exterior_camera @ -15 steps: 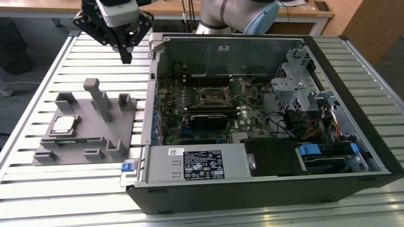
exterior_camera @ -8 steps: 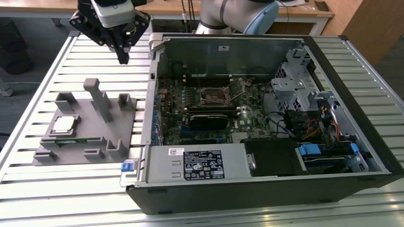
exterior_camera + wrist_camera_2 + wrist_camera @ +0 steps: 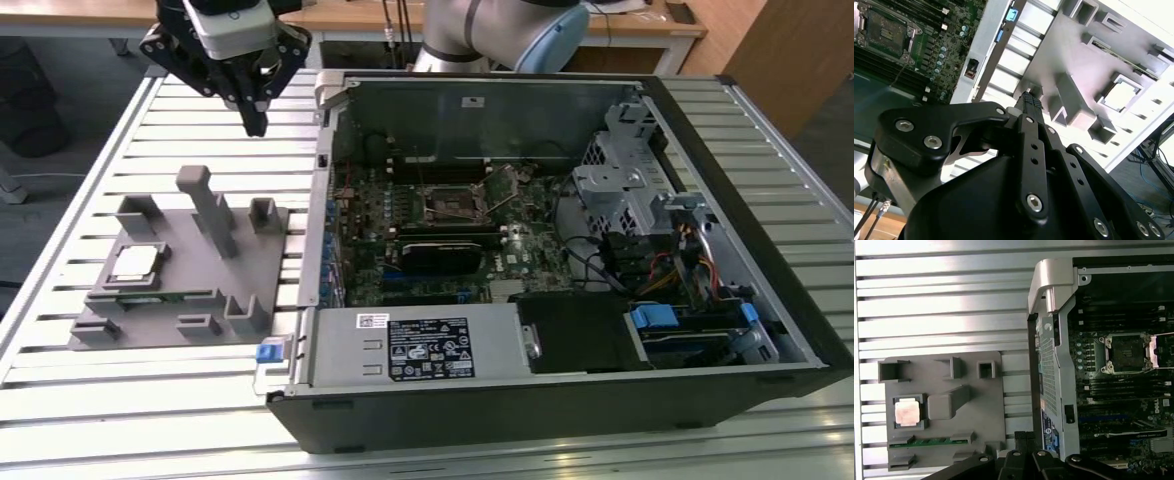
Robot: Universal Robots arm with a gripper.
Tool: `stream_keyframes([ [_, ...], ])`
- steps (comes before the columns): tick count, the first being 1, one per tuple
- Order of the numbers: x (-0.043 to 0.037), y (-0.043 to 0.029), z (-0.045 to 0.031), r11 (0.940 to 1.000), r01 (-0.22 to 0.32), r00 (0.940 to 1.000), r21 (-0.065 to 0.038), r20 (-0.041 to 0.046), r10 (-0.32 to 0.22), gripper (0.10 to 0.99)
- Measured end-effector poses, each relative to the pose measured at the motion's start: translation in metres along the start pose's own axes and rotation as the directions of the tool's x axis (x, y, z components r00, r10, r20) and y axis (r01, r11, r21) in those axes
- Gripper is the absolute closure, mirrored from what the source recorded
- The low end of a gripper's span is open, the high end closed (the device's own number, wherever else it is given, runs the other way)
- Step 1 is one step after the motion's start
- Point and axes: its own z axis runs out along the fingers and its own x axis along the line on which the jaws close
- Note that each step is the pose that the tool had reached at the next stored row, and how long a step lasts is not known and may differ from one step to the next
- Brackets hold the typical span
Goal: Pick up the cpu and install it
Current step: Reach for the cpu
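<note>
The top of the gripper (image 3: 254,125) is cut off by the picture's edge in the exterior view. So is most of the arm (image 3: 467,30) behind the computer case (image 3: 534,410). In the second wrist view the gripper's big black body covers the lower part and hides much of the table there. Its two fingers (image 3: 1029,102) are pressed together into one point, with nothing between them. It hangs in the air over the slatted table (image 3: 80,150), near the gap between the case and the grey holder (image 3: 174,325).

The cpu (image 3: 134,263) lies flat in a square pocket of the grey holder, shiny side up, well apart from the gripper. Near it a green memory stick (image 3: 929,441) sits in a slot, and just its thin edge shows. Inside the open case, the black socket (image 3: 454,203) sits on the green board (image 3: 534,240). The case wall (image 3: 1046,365) stands between the holder and the board.
</note>
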Motion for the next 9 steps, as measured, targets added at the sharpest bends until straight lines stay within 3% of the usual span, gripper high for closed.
stream_keyframes([
  [9,0.0052,-0.0004,0.0006,1.0,0.0,1.0,0.0,0.0,0.0,0.98],
])
